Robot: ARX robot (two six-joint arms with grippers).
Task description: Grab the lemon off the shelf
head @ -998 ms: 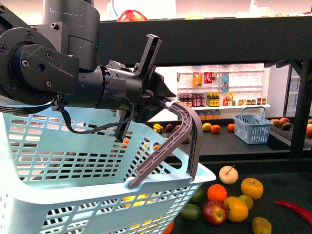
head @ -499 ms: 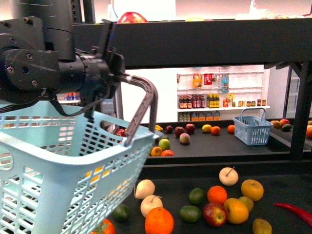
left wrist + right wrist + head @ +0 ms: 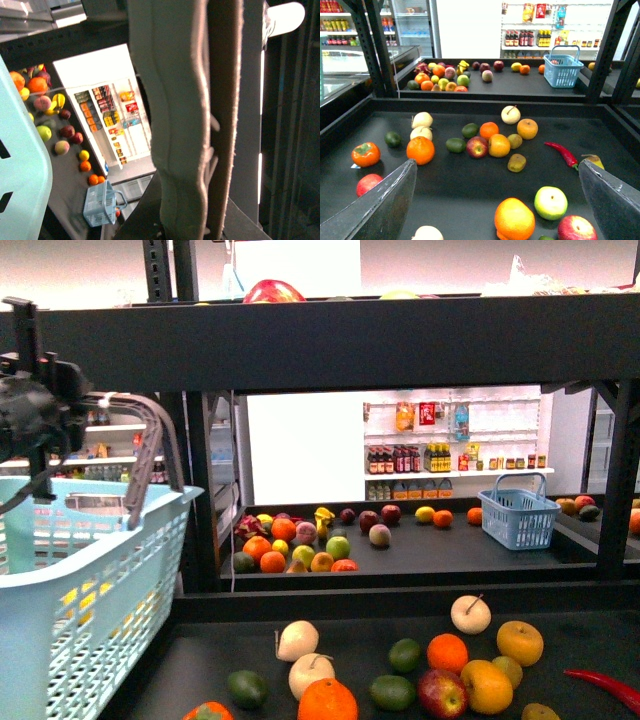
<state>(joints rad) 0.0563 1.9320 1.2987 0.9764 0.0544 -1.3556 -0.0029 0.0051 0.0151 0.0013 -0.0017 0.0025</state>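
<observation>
Honestly nothing here is readable. The bottles and packets on the white wall shelves have labels, but they're just blobs of red, yellow and orange at this distance. No brand, number or sign comes through in any of the three views.

Premises: a shop, laid out as a grocery or mock supermarket. Evidence: a black metal shelf with wide dark tiers carries loose fruit spread out for display. Well beyond the left gripper, white wall shelves hold rows of bottles and jars. A small blue shopping basket stands on the far tier. A pale blue basket hangs directly from that gripper.
</observation>
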